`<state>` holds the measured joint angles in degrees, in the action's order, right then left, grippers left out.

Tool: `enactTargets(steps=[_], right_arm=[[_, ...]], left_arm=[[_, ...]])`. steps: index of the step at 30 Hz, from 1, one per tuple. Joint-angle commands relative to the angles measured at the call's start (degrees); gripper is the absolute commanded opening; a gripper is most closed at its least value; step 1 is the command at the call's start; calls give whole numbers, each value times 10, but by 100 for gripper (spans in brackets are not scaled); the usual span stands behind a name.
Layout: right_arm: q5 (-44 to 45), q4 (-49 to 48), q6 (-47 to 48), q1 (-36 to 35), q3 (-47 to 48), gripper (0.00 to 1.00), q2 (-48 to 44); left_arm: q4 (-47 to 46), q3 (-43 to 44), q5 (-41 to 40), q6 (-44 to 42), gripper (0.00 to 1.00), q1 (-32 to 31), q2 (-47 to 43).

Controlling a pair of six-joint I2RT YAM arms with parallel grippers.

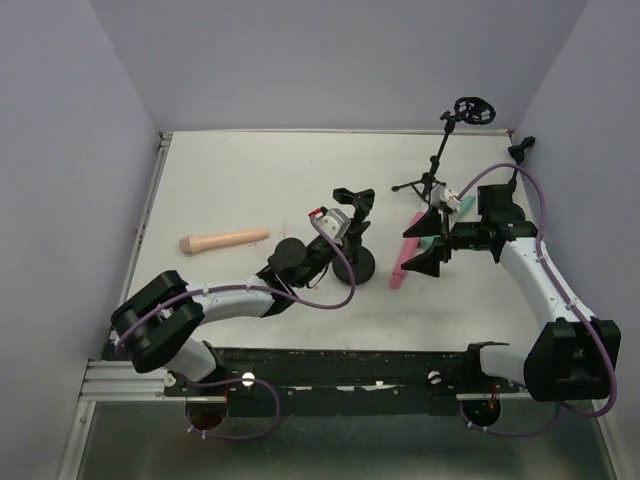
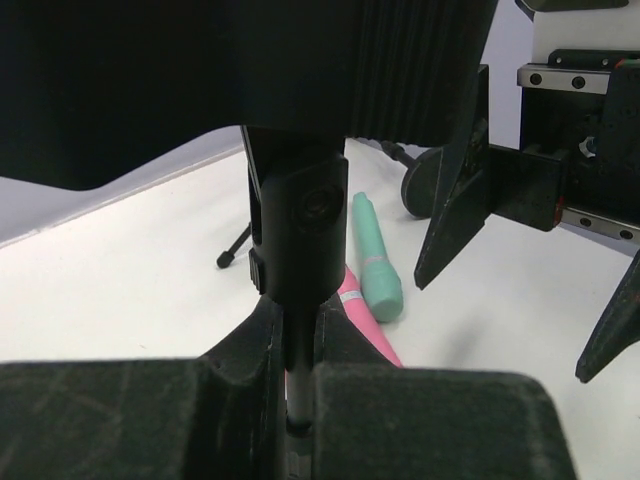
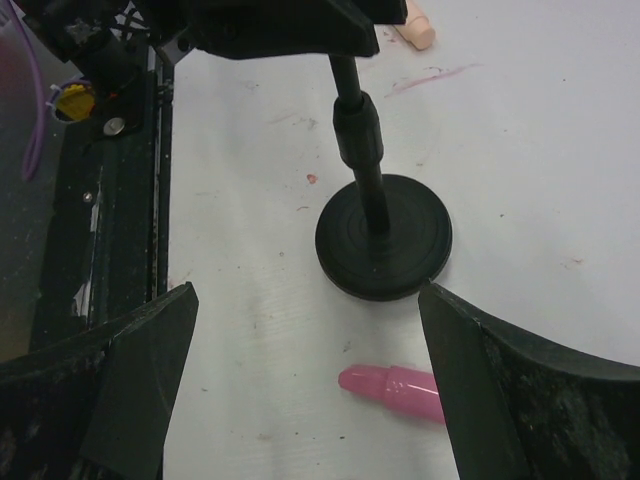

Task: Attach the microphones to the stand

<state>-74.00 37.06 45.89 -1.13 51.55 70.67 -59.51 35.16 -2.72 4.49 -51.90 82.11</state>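
My left gripper [image 1: 345, 226] is shut on the pole of a black round-based stand [image 1: 356, 264]; in the left wrist view the pole [image 2: 297, 330] sits between the pads. The pink microphone [image 1: 401, 272] and the teal-green microphone [image 1: 457, 206] lie side by side on the table right of that stand. My right gripper [image 1: 428, 242] is open and empty, hovering over them. In the right wrist view its jaws [image 3: 310, 390] straddle the pink microphone's tip [image 3: 395, 388], with the stand base [image 3: 383, 235] beyond. The peach-beige microphone [image 1: 225, 240] lies alone at the left.
A black tripod stand [image 1: 432, 178] with a ring-shaped holder [image 1: 473, 110] stands at the back right. A small black clip [image 1: 521, 148] sits by the right wall. The arms' black rail [image 1: 330, 365] runs along the near edge.
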Motion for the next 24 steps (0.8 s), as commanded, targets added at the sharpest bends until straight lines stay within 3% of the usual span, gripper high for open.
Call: enactTargets(steps=[1, 6, 10, 14, 16, 19, 24], right_arm=[[6, -9, -1, 0, -6, 100, 2], [5, -10, -2, 0, -6, 100, 2], [6, -9, -2, 1, -5, 100, 1], [8, -8, 0, 1, -6, 100, -1], [9, -7, 1, 0, -6, 100, -4], [11, -6, 2, 0, -6, 100, -6], [15, -3, 3, 0, -5, 100, -11]], left_arm=[[-62, 39, -82, -4, 0, -34, 40], [-61, 41, -81, 16, 2, -36, 64], [-50, 32, -83, 34, 44, -37, 61], [-33, 5, -83, 44, 78, -37, 32], [-19, -15, -65, 51, 87, -37, 3], [44, -45, -27, 59, 90, -37, -67], [262, -68, -18, 60, 92, -36, -213]])
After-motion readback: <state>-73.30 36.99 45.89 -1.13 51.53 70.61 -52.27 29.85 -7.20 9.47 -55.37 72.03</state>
